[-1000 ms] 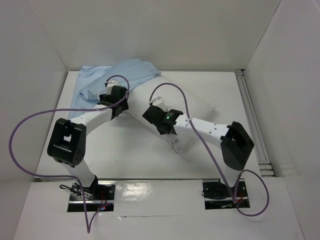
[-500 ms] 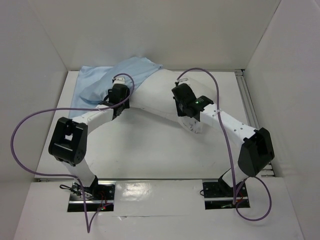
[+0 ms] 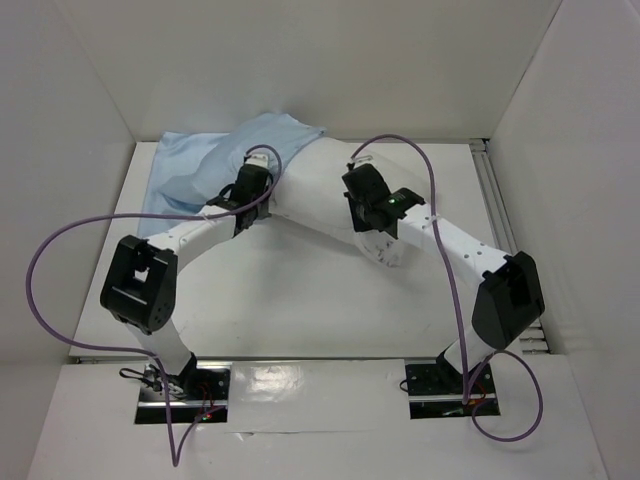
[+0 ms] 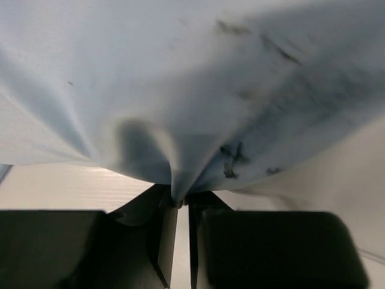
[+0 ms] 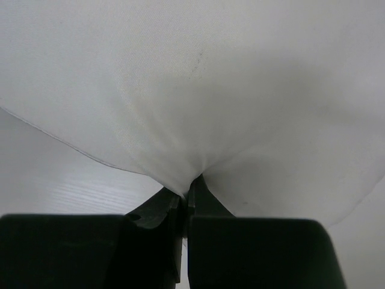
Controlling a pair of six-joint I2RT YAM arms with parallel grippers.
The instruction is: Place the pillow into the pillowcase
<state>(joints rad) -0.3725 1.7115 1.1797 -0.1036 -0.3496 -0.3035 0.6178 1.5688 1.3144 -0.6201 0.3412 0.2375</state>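
The light blue pillowcase (image 3: pixel 195 168) lies crumpled at the far left of the table, and its right part drapes over one end of the white pillow (image 3: pixel 308 203). The pillow runs diagonally toward the right arm. My left gripper (image 3: pixel 258 178) sits at the pillowcase's near edge. In the left wrist view a fold of the blue pillowcase (image 4: pixel 180 90) is pinched between the tips of the left gripper (image 4: pixel 181 201). My right gripper (image 3: pixel 355 190) is on the pillow's right part. In the right wrist view the right gripper (image 5: pixel 186 194) is shut on a tuck of the white pillow (image 5: pixel 198 90).
White walls close in the table on the left, back and right. A metal rail (image 3: pixel 503 230) runs along the right edge. Purple cables (image 3: pixel 60 250) loop out from both arms. The arm bases (image 3: pixel 180 385) stand at the near edge.
The left gripper's jaws have closed onto the pillowcase fabric and shifted slightly right. The right arm moved a little right and toward the far side, dragging the pillow's end with it, then held still.
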